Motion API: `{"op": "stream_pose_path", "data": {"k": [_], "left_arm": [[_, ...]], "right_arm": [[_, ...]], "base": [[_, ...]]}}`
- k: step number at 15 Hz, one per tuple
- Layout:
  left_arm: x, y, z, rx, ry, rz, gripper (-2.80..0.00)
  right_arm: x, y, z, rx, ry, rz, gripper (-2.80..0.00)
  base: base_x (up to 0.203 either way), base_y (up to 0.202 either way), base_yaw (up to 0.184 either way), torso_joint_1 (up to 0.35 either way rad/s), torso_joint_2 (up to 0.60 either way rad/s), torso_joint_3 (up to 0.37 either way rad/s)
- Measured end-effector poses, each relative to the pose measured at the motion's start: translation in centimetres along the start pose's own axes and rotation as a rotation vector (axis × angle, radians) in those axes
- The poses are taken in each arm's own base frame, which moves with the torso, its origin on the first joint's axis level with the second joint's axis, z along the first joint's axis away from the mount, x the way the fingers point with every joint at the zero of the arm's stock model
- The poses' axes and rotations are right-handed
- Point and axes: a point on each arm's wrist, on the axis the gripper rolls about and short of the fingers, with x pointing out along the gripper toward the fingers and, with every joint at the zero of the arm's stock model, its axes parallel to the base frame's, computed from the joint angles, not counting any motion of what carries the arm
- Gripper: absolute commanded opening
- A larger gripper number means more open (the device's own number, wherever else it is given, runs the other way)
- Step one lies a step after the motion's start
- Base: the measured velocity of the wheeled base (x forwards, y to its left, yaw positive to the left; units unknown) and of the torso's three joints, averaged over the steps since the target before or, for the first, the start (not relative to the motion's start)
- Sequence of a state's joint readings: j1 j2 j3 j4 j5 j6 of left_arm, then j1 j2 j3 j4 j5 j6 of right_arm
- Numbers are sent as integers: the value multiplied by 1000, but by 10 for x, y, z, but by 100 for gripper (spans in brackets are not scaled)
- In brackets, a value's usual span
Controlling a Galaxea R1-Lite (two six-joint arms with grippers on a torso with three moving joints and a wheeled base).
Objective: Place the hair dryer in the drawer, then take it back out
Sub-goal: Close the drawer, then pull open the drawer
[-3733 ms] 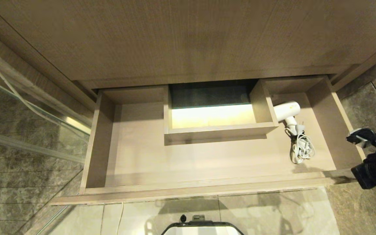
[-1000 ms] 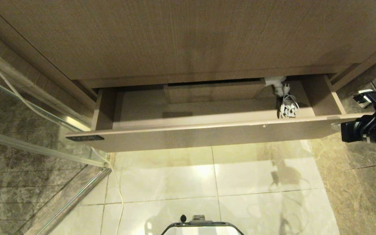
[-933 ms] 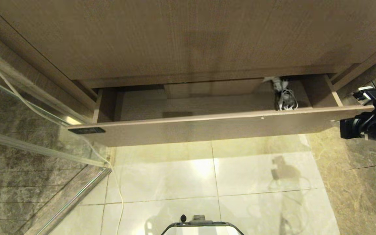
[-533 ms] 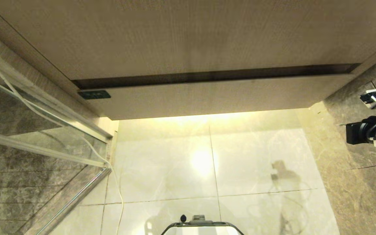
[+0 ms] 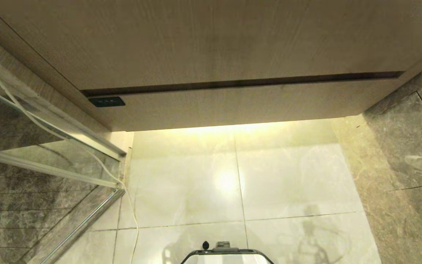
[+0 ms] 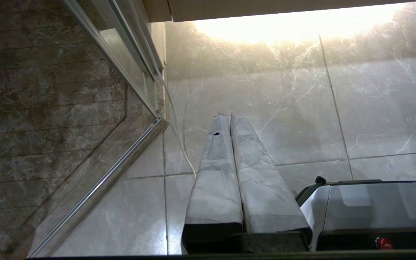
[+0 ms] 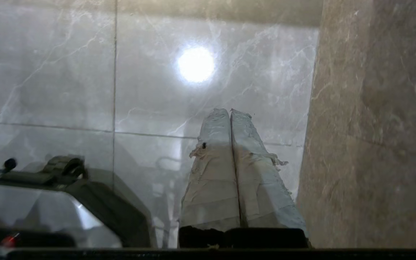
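One drawer (image 5: 240,106) pushed shut, long axis running left to right, black label (image 5: 106,101) at its left end, left gripper (image 6: 229,117) and right gripper (image 7: 229,112) fingers clenched empty over floor tiles (image 5: 288,176).

Floor (image 5: 288,183): glossy pale marble tiles, thin dark grout lines, a bright light reflected near the middle. Darker brown-veined stone strip (image 5: 398,154) along the right side. Thin white cable (image 5: 132,216) lies on the tiles by the glass partition's metal rail (image 5: 82,223). Robot base (image 5: 227,255) stands at the near edge.
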State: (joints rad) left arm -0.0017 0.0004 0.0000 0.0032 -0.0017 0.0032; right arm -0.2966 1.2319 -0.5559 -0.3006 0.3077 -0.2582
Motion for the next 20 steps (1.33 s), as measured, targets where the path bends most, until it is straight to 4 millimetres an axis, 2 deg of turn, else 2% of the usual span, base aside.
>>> {"op": "stream_pose_path", "data": {"k": [3,5,7,9,11,13,17,20], "left_arm": [[0,0,0,0,0,1,-280],[0,0,0,0,0,0,-280],[0,0,0,0,0,0,-280],[0,0,0,0,0,0,-280],[0,0,0,0,0,0,-280],[0,0,0,0,0,0,-280],[0,0,0,0,0,0,-280],[0,0,0,0,0,0,-280]], "right_arm": [[-49,21,-11,28,-45,5,-280],[-86,40,-25,41,-98,27,-280],[-121,57,-51,47,-163,29,-280],[-144,67,-87,48,-222,10,-280],[-152,70,-124,54,-265,-26,-280],[-149,70,-149,47,-316,-42,-280],[-143,73,-164,-5,-394,90,-280],[-142,73,-166,7,-427,91,-280]], "base": [[0,0,0,0,0,0],[0,0,0,0,0,0],[0,0,0,0,0,0],[0,0,0,0,0,0],[0,0,0,0,0,0],[0,0,0,0,0,0],[0,0,0,0,0,0],[0,0,0,0,0,0]]}}
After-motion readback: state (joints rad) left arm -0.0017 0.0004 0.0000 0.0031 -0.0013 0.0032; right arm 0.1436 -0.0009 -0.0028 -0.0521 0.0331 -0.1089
